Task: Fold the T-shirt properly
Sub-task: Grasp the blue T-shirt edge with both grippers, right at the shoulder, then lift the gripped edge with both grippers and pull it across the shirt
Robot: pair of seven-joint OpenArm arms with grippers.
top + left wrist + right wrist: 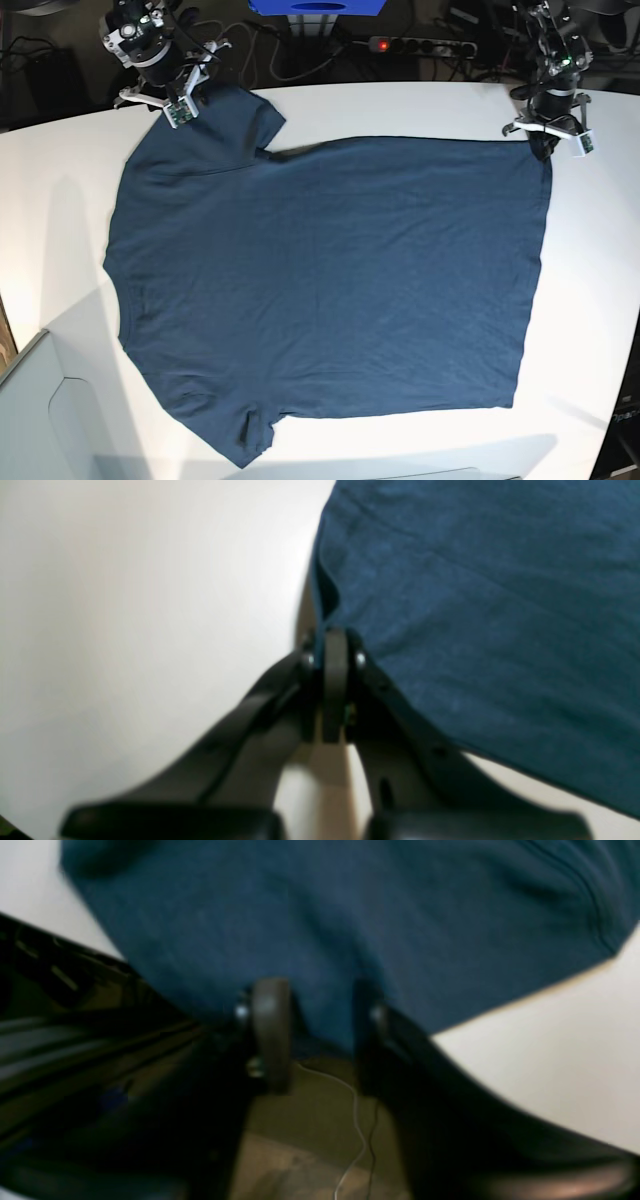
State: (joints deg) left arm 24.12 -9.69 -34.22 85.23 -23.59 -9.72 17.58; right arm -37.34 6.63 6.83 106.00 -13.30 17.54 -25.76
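The dark teal-blue T-shirt [330,280] lies spread flat on the white table [60,200], with its sleeves toward the left of the base view. At the far right corner of the hem, my left gripper [546,140] is shut. The left wrist view shows its tips [332,635] pinching the edge of the T-shirt [475,605]. My right gripper [188,100] is at the far left sleeve. In the right wrist view its jaws [320,1010] stand apart, with T-shirt cloth [325,915] between them at the table's edge.
Behind the table's far edge lie a power strip with a red light [420,45], cables and a blue box [315,8]. A grey panel [30,400] stands at the near left corner. The floor with a thin cable [355,1120] shows below the right gripper.
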